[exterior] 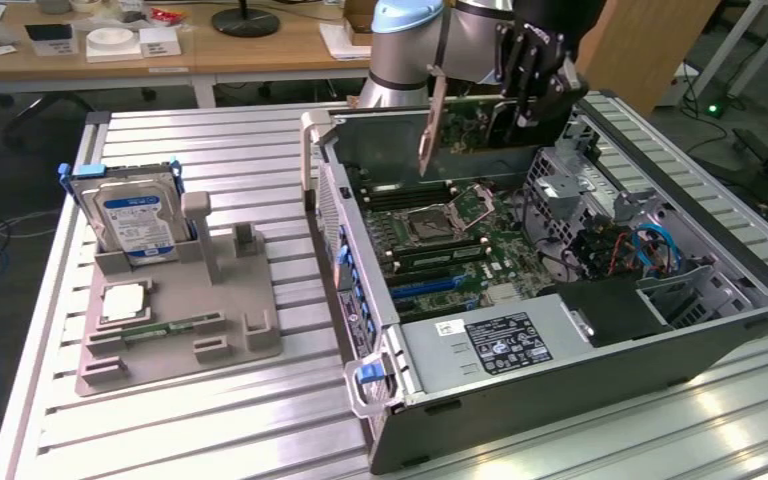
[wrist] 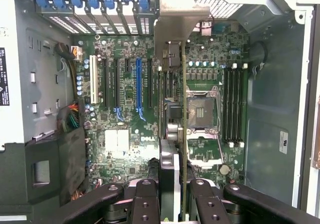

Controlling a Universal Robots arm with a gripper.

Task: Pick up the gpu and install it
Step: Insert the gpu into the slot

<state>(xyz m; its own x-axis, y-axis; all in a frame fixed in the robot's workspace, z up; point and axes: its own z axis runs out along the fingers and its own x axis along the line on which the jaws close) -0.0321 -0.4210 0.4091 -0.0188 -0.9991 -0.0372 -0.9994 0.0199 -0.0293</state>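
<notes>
My gripper [exterior: 523,100] hangs over the far end of the open computer case [exterior: 704,330], shut on the gpu [exterior: 470,125]. The card stands on edge with its metal end bracket [exterior: 432,128] toward the exterior view's left, held clear above the motherboard [exterior: 471,250]. In the wrist view the gpu [wrist: 183,99] shows edge-on between my fingers [wrist: 145,201], its bracket [wrist: 175,27] reaching toward the case's rear slot covers. It hovers between the blue expansion slot [wrist: 139,84] and the CPU socket [wrist: 202,112], apart from the board.
A grey fixture tray [exterior: 177,345] on the slatted table holds an upright hard drive [exterior: 137,215], a CPU [exterior: 124,300] and a memory stick [exterior: 171,328]. Inside the case are a power supply [exterior: 491,345], drive cage [exterior: 684,300] and cables [exterior: 651,250].
</notes>
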